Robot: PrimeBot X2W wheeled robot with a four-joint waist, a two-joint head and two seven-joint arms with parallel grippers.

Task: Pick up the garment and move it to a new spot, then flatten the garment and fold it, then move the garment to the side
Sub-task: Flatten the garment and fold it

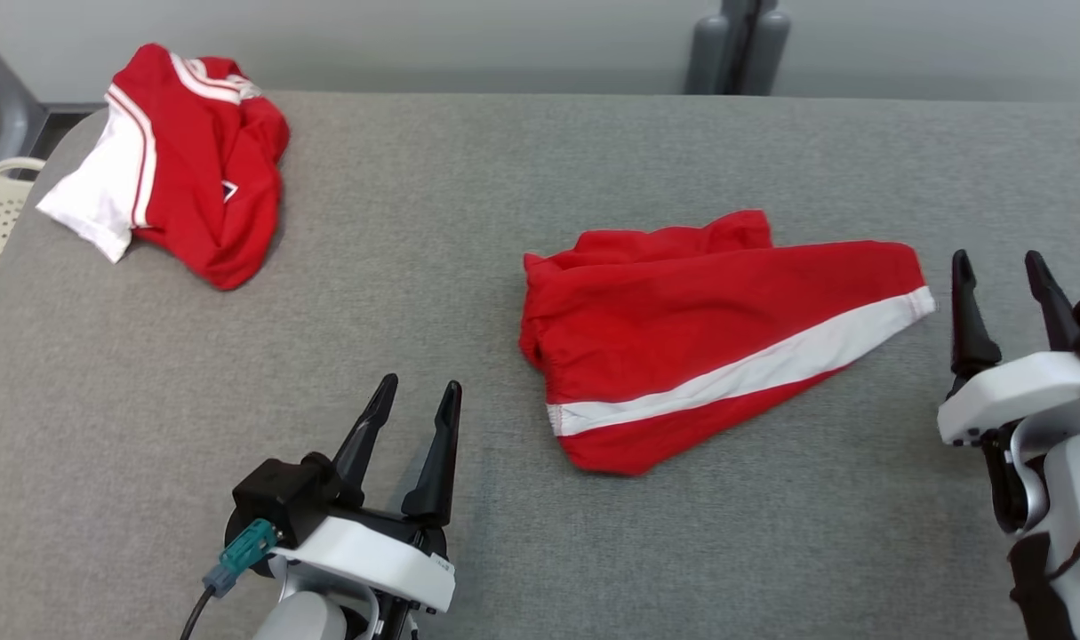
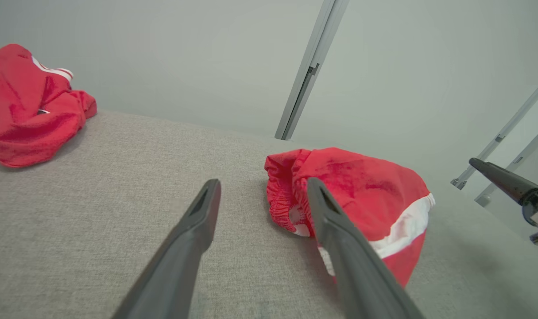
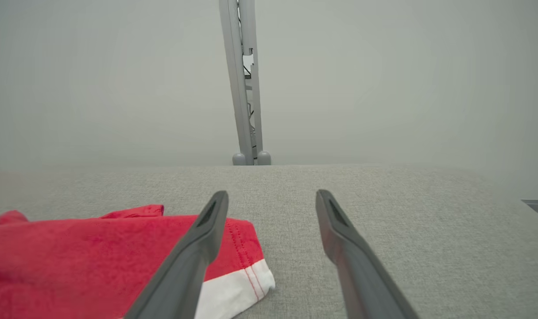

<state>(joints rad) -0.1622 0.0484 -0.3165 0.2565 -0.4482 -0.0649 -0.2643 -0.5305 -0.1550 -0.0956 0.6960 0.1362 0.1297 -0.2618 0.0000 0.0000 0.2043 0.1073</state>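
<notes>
So, my left pincer [image 1: 420, 384] and right pincer [image 1: 996, 260] are both spread and empty. The shorts [image 1: 708, 329] lie on the counter [image 1: 504, 178], mid-right, with the waistband [image 2: 281, 208] toward my left pincer and the hem [image 1: 917, 307] just beside my right one, touching neither. They look laid leg over leg but rumpled along the far edge, so I judge I'm at flattening and folding. I'd come in low, pinch waistband and hem through all layers, tug apart gently to smooth, then carry hem over to waistband. The jersey [image 1: 193, 160] at the far left corner is well apart.
</notes>
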